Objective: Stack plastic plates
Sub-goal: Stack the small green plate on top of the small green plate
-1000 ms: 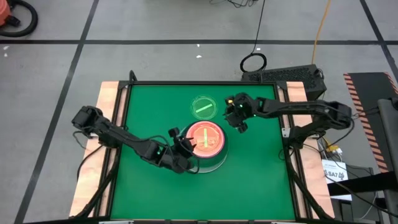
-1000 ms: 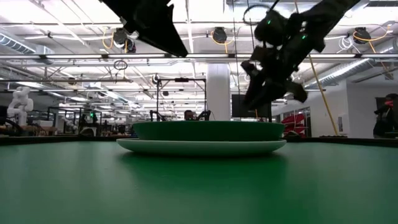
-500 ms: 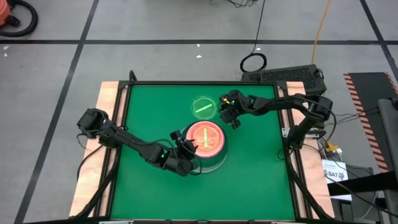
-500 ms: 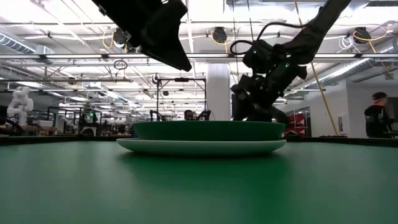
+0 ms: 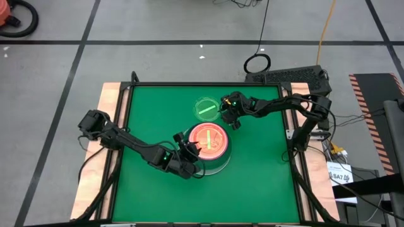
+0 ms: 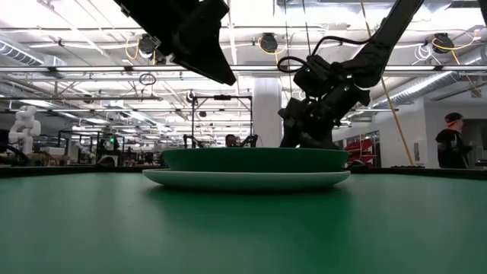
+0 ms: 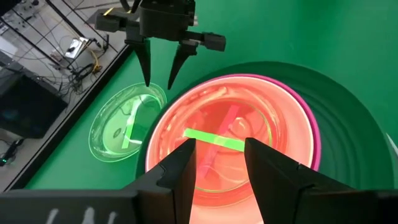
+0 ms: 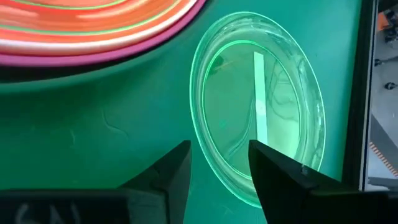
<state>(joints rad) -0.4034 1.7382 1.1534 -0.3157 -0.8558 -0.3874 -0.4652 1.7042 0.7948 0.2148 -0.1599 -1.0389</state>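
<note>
Beside translucent green plate (image 5: 206, 108), right tool (image 5: 228, 117) low, fingers apart; left tool (image 5: 189, 150) over stack (image 5: 209, 141), empty.

I can read no words or numbers anywhere except on the white tag (image 5: 341, 174) far off past my right arm, where I can make out "A7".

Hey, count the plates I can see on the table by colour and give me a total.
Pale mint-white plate, bottom of the stack: 1
Dark green plate: 1
Bright pink plate: 1
Orange plate, on top of the stack: 1
Translucent green plate, lying apart: 1
Total that I can tell apart: 5
</note>
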